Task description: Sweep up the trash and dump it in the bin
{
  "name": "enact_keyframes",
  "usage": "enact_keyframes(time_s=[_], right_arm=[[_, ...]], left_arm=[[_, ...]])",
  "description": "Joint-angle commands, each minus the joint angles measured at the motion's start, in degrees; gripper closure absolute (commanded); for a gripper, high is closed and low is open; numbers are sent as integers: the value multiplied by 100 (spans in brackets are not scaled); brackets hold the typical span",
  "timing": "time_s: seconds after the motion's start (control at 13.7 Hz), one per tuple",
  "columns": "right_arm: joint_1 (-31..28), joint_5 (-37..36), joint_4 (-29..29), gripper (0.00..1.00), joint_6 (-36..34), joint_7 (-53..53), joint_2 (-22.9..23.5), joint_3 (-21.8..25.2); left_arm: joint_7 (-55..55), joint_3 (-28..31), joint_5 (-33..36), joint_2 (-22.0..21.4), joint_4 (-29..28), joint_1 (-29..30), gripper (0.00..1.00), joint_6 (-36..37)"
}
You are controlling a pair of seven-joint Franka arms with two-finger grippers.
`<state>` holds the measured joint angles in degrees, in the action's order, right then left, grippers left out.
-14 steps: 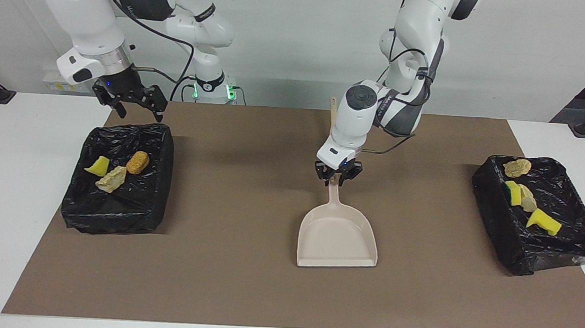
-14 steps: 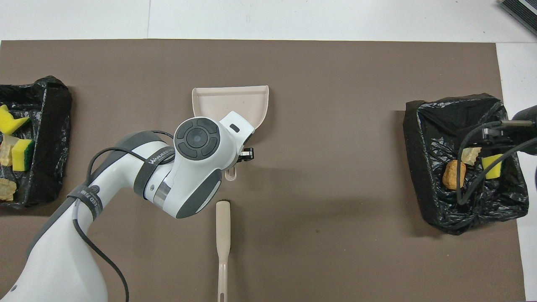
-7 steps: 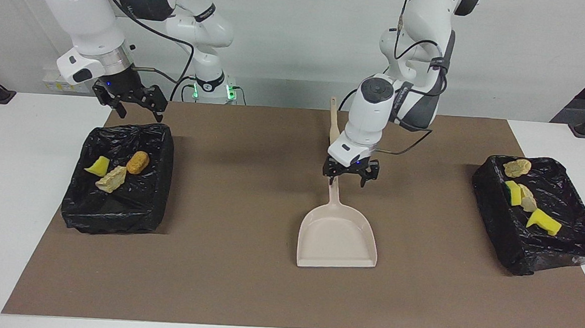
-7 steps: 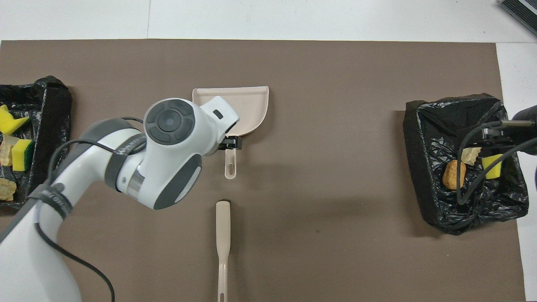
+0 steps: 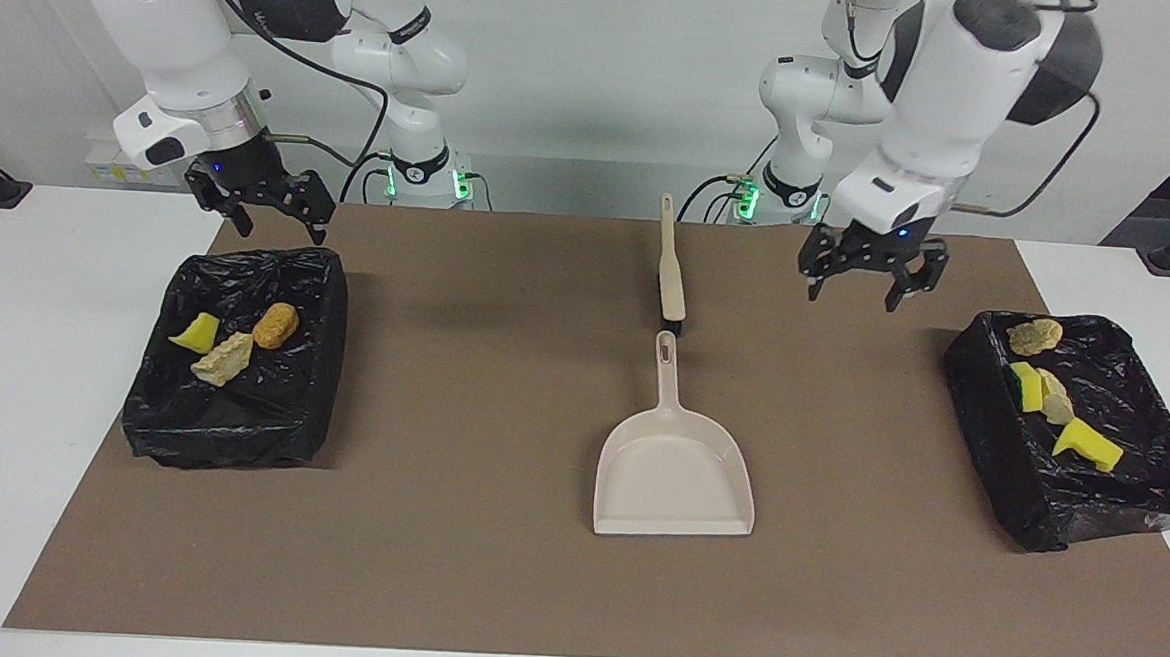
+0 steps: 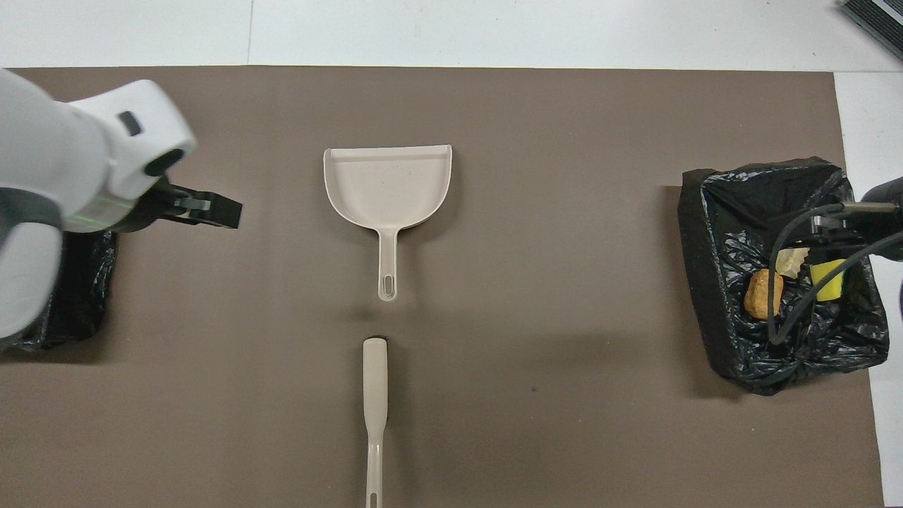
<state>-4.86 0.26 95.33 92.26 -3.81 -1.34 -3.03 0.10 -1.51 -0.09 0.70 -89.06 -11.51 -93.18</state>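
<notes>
facing view is showing the yellow and beige trash scraps (image 5: 229,342) lying in two black-lined bins (image 5: 231,430) at the worktop ends; beige plastic dustpan (image 5: 675,473) and beige brush (image 5: 671,263) are lying mid-mat; left gripper (image 5: 860,276) and right gripper (image 5: 269,207) are hanging with jaws released.

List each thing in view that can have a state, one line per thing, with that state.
dustpan: flat on the mat, empty, not held.
brush: lying on the mat, nearer the robots than the dustpan, not held.
bin at the right arm's end: holds three scraps.
bin at the left arm's end: holds four scraps.
left gripper: open, empty.
right gripper: open, empty.
</notes>
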Motion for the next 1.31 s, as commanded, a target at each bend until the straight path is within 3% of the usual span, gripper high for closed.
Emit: enact_keyframes(time_s=[0.0,0.15,0.44,1.24], right_arm=[[-24,18,109,0,20,-112,-94,-22],[-24,18,109,0,20,-112,-94,-22],[-24,18,109,0,20,-112,-94,-22],[-24,26,109,0,20,-112,-86,-22]], left_arm=[[534,300,-211,-261,284,96,0,746],[640,327,-184,-325,441,306,0,1159],[641,344,-175,35,1321,412,0,1803],[597,301,-79,-105,1216,518,0,1593]])
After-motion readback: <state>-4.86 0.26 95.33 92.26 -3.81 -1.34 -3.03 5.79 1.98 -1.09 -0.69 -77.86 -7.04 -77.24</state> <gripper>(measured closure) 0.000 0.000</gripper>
